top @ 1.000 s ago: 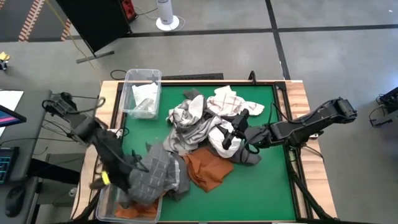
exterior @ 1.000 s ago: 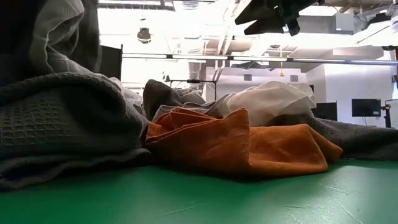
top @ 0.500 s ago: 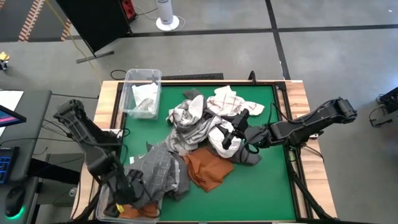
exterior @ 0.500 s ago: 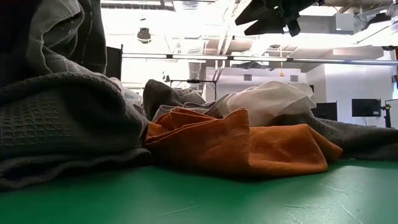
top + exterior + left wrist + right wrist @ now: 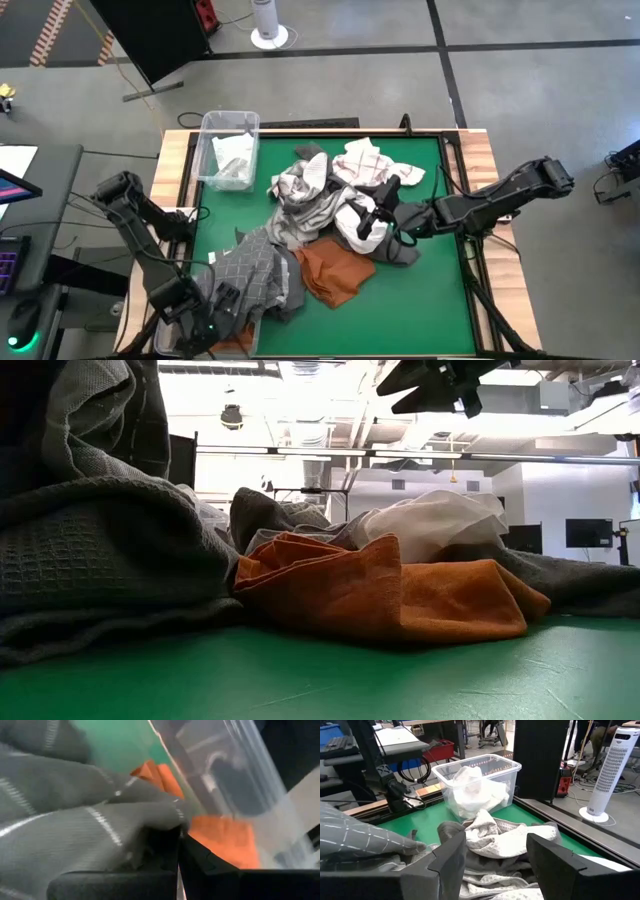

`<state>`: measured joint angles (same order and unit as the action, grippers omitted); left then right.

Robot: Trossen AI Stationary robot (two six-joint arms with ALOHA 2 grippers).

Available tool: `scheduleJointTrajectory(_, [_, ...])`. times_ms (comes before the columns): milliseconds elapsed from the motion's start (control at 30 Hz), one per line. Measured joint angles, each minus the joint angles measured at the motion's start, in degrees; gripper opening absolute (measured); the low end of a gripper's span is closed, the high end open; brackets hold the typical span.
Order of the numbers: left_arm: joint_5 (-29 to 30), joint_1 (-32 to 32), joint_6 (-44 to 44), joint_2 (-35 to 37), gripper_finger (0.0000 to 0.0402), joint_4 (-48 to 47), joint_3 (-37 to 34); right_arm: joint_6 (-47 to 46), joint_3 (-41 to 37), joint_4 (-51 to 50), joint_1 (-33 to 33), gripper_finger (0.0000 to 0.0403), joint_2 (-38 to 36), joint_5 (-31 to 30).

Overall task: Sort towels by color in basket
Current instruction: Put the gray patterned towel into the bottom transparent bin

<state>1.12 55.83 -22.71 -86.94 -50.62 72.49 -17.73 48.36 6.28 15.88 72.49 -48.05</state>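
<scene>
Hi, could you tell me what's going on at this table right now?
The robot is sorting a pile of towels into clear bins. The left gripper is shut on a dark grey checked towel at the near-left bin, which already holds an orange cloth. The right gripper waits open above the pile. The far bin holds white towels. An orange towel lies on the green table.

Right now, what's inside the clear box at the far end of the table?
The clear box holds white towels, bunched up. Anything beneath them is covered.
</scene>
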Motion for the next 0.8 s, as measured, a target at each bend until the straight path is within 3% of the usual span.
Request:
scheduleJointTrajectory(300, [3.6, 4.4, 26.6, -3.5, 0.0, -5.8, 0.0, -0.2, 0.0, 0.0, 0.3, 0.0235, 0.0, 0.0])
scheduleJointTrajectory(500, [10.6, 4.9, 32.9, -5.5, 0.0, -9.3, -0.1, -0.3, 0.0, 0.0, 0.3, 0.0235, 0.0, 0.0])
scheduleJointTrajectory(800, [13.5, 4.7, 45.9, -5.4, 0.0, -10.1, -1.2, -0.3, 0.0, 0.0, 0.2, 0.0235, 0.0, 0.0])
